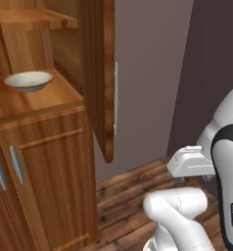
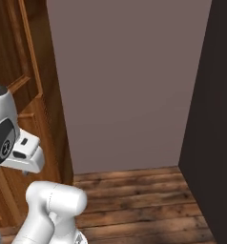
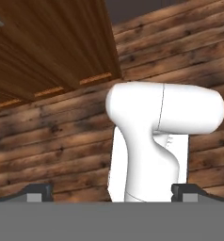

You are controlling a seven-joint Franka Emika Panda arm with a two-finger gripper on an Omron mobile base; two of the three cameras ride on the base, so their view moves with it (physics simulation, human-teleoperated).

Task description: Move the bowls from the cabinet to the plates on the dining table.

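Observation:
A shallow pale bowl (image 1: 29,80) with a darker rim sits on a wooden shelf of the brown cabinet (image 1: 40,147), whose upper door (image 1: 103,73) stands open. My gripper (image 3: 113,192) is open with nothing between its fingertips (image 3: 38,192). It points down at the plank floor. The white hand (image 1: 189,162) hangs low, to the right of the cabinet and well below the bowl, apart from both. From the right base view the hand (image 2: 27,152) is beside the cabinet's side (image 2: 36,95). The plates and the dining table are out of view.
The open door's grey bar handle (image 1: 116,98) juts toward the arm's side. A grey wall (image 2: 129,81) closes the corner behind, with a dark wall (image 2: 215,119) at the right. The wooden floor (image 2: 139,200) lies between them. Lower cabinet doors carry grey handles (image 1: 15,164).

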